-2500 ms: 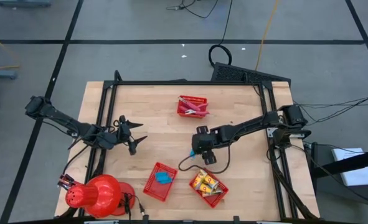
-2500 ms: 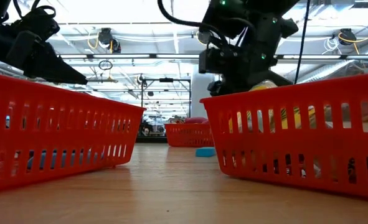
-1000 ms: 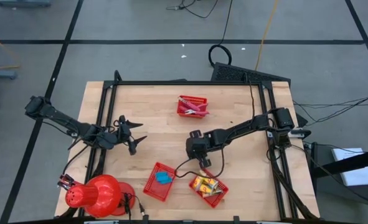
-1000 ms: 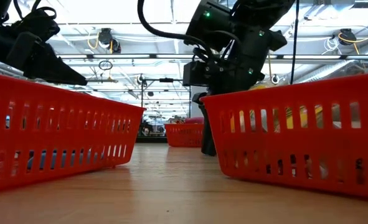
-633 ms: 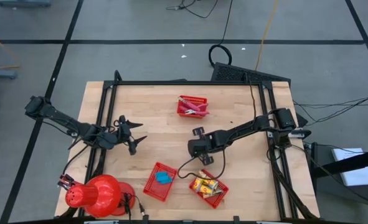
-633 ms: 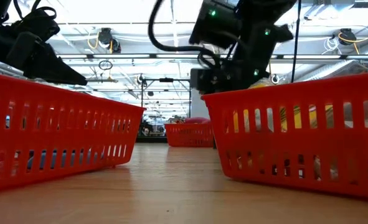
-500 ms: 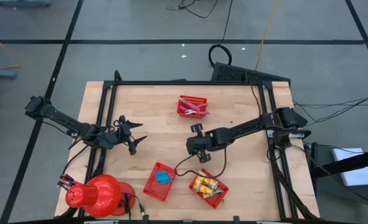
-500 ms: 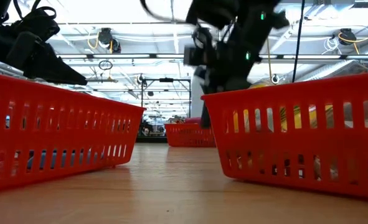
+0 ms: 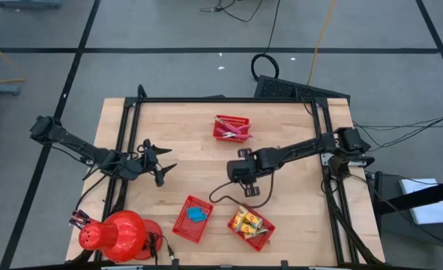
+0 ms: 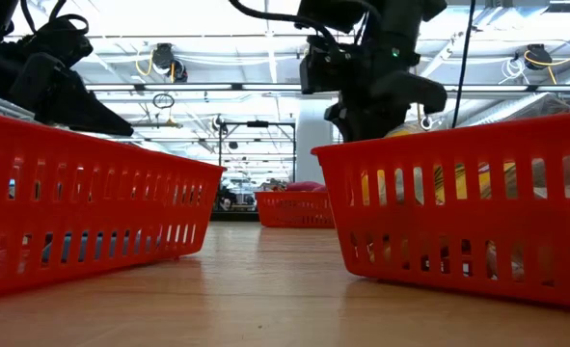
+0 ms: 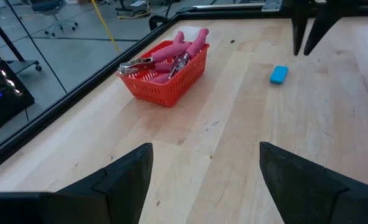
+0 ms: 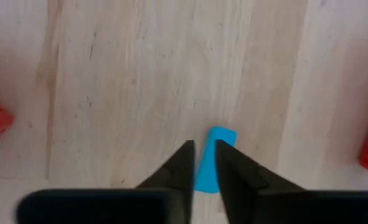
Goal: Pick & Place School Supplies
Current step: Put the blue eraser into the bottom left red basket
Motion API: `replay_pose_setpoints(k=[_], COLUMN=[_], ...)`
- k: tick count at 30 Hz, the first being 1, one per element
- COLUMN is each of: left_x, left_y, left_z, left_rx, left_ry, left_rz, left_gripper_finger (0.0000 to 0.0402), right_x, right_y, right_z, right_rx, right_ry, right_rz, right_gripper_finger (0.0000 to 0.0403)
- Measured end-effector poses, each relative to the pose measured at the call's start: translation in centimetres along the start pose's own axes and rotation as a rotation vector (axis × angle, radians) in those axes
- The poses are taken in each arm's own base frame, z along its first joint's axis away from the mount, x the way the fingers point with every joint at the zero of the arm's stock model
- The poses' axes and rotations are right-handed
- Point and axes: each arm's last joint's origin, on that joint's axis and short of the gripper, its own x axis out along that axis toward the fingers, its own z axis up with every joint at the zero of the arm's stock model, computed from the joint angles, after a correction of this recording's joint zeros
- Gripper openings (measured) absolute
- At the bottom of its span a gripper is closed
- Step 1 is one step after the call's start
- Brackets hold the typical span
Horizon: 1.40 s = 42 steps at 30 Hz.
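Right gripper (image 12: 203, 163) hovers above blue block (image 12: 210, 163), red baskets (image 9: 249, 227) nearby.

Three red mesh baskets (image 9: 231, 127) sit on the table (image 9: 191, 120), along with one big red dome-shaped object (image 9: 116, 235). One loose light-blue block (image 11: 279, 74) lies near the basket holding pink-handled tools (image 11: 184, 51); their number cannot be told. Several more light-blue blocks lie in the basket nearest the dome. Two arms.

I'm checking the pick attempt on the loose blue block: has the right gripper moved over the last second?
Yes. In the low view the right gripper has risen slightly.
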Motion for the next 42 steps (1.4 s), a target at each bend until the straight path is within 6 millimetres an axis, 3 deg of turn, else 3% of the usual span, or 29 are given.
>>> replay_pose_setpoints(k=[9, 12, 16, 27, 31, 36, 42], left_x=[0.0, 0.0, 0.0, 0.0, 0.0, 0.0, 0.0], left_y=[0.0, 0.0, 0.0, 0.0, 0.0, 0.0, 0.0], left_z=[0.0, 0.0, 0.0, 0.0, 0.0, 0.0, 0.0], left_rx=[0.001, 0.002, 0.003, 0.004, 0.004, 0.004, 0.004], left_ry=[0.000, 0.001, 0.000, 0.000, 0.000, 0.000, 0.000], left_rz=[0.000, 0.000, 0.000, 0.000, 0.000, 0.000, 0.000], left_gripper_finger=[0.0294, 0.0294, 0.0294, 0.0294, 0.0294, 0.0294, 0.0294], right_x=[0.5, 1.6, 3.4, 5.7, 5.8, 5.8, 5.6], right_y=[-1.9, -2.4, -2.8, -2.6, -2.1, -1.5, -1.0], right_z=[-0.4, -1.2, -3.0, -5.1, -4.9, -4.8, -4.6], right_rx=[0.091, 0.123, 0.159, 0.194, 0.185, 0.181, 0.187], right_ry=[0.009, 0.014, 0.044, -0.003, -0.023, -0.030, -0.032], right_rz=[0.055, 0.086, 0.094, 0.079, 0.069, 0.036, -0.007], right_gripper_finger=[0.0206, 0.0233, 0.0239, 0.0215, 0.0160, 0.0041, 0.0041])
